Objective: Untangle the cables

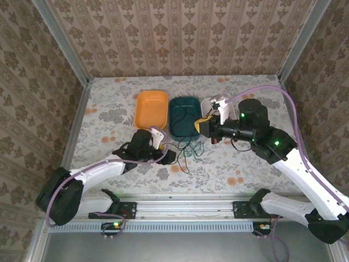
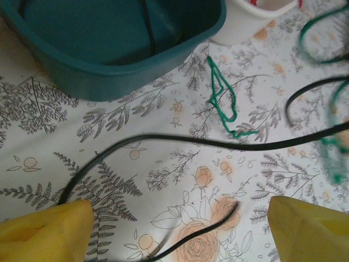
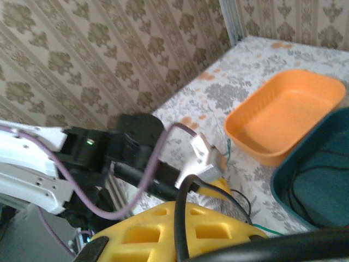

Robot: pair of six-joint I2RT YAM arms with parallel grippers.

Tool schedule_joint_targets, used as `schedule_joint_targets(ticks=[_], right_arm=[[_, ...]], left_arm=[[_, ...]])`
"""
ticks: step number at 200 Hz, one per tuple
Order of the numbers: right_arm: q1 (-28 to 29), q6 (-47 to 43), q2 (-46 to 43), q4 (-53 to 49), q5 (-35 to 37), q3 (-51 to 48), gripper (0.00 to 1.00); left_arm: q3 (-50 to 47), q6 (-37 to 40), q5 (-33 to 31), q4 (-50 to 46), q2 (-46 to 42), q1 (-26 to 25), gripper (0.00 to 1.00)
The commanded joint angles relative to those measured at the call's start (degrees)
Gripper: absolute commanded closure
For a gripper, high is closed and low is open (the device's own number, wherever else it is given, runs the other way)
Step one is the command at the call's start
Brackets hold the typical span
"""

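Observation:
Thin green and black cables [image 1: 186, 148] lie tangled on the flowered table in front of the teal tray [image 1: 175, 126]. My left gripper [image 1: 167, 155] sits low over them, open. In the left wrist view its yellow fingers [image 2: 52, 232] stand wide apart, and a black cable's loose end [image 2: 235, 207] lies on the cloth between them. Another black cable [image 2: 218, 143] runs across beyond it, and a green cable [image 2: 222, 105] lies further off. My right gripper [image 1: 203, 127] hovers at the teal tray's right edge, shut on a black cable [image 3: 184, 218] that runs over its yellow fingers [image 3: 142, 234].
An orange tray [image 1: 151, 97], the teal tray and a white tray [image 1: 209, 101] stand in a row at the back. The teal tray's wall [image 2: 131, 71] and the white tray [image 2: 248, 24] are close ahead of the left gripper. Patterned walls enclose the table.

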Motion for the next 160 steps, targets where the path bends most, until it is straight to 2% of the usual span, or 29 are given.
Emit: schedule_joint_targets(ticks=[1, 29, 48, 79, 119, 160], right_arm=[[-0.1, 1.1, -0.2, 0.2, -0.3, -4.7, 1.00], [-0.2, 1.5, 0.4, 0.4, -3.7, -7.7, 1.00], [-0.2, 1.8, 0.5, 1.2, -4.2, -9.7, 1.00], [-0.2, 1.7, 1.3, 0.9, -6.0, -11.7, 1.00], [-0.2, 1.0, 0.3, -0.2, -4.3, -12.8, 1.00], [-0.2, 0.2, 0.0, -1.6, -2.3, -12.7, 1.00]], left_arm=[[-0.6, 0.5, 0.4, -1.2, -5.1, 0.5, 0.15], [-0.3, 0.3, -1.2, -3.3, -8.4, 0.7, 0.16], [0.3, 0.7, -1.1, -2.6, -7.5, 1.3, 0.18], [3.9, 2.3, 1.5, -0.6, -0.1, 2.1, 0.19], [9.4, 1.5, 9.4, 2.4, 11.2, 2.7, 0.19], [11.6, 2.1, 14.5, 0.4, 15.8, 2.3, 0.20]])
